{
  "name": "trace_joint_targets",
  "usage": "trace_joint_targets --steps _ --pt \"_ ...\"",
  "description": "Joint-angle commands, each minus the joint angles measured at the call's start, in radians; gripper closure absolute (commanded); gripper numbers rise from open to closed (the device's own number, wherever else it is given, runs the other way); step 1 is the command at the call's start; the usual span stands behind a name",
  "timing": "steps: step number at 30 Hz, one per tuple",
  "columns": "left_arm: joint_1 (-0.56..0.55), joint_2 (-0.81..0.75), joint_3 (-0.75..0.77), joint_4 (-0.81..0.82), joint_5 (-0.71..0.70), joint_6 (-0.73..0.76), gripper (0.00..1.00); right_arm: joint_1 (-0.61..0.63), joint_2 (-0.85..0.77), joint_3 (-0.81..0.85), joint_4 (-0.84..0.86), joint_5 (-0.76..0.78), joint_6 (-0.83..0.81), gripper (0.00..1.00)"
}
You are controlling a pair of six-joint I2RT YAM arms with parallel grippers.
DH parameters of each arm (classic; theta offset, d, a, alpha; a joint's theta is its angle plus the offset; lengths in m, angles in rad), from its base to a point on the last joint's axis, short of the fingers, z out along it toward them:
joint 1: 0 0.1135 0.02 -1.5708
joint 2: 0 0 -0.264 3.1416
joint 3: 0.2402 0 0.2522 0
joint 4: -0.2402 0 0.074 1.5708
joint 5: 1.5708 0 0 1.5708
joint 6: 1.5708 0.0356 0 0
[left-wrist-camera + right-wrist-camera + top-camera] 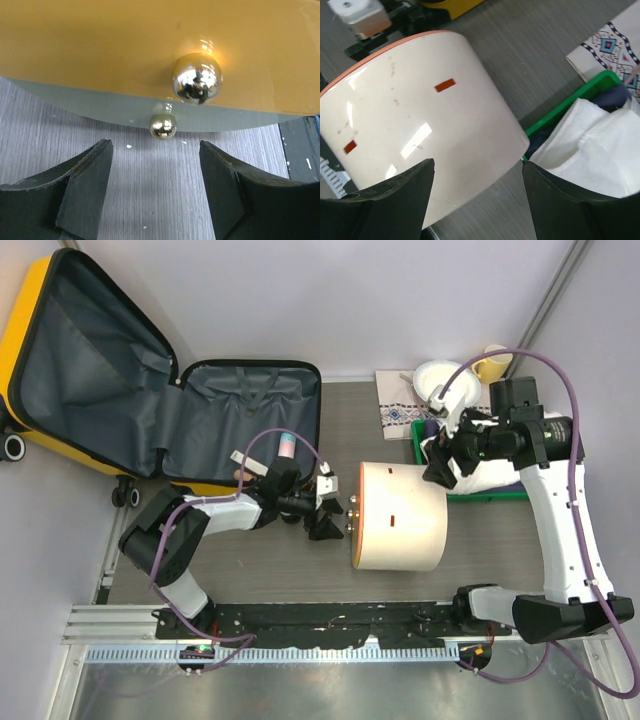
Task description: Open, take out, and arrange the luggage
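The yellow luggage (40, 350) lies open at the back left. Its lid leans up against the wall, and its dark grey lined base (250, 410) rests flat on the table. A small pink and blue bottle (287, 445) stands at the base's near edge. My left gripper (328, 508) is open and empty, just right of the luggage. It faces the orange end of a cream cylinder (400, 518). In the left wrist view the left gripper (155, 150) points at two brass knobs (196, 78) on that end. My right gripper (437, 462) (477, 167) hovers open over the cylinder's far right edge.
A green tray (487, 496) (580, 95) holding white cloth (600, 145) sits right of the cylinder (420, 115). Behind it lie a patterned cloth (398, 405), a white bowl (437, 377) and a yellow mug (492, 364). Walls close in at the left and back.
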Motion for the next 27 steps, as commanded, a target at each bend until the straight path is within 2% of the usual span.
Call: trace_joint_targets --steps 1,5,10,19,23,27 --pt "-0.017 0.057 0.056 0.102 0.018 0.010 0.27 0.095 -0.042 -0.010 -0.156 -0.038 -0.116 0.23" --pt "-0.025 0.078 0.062 0.126 0.016 0.005 0.27 0.193 -0.038 -0.011 -0.200 -0.004 -0.162 0.23" --pt "-0.040 0.091 0.078 0.128 0.018 0.001 0.32 0.222 -0.040 -0.062 -0.199 0.067 -0.205 0.24" --pt "-0.052 0.109 0.079 0.113 0.008 -0.002 0.52 0.233 -0.043 -0.134 -0.196 0.145 -0.269 0.27" --pt "-0.052 0.101 0.078 0.099 -0.008 -0.001 0.69 0.235 -0.055 -0.165 -0.190 0.168 -0.280 0.27" --pt "-0.045 0.072 0.064 0.041 -0.005 0.048 0.80 0.235 -0.072 -0.197 -0.182 0.183 -0.294 0.28"
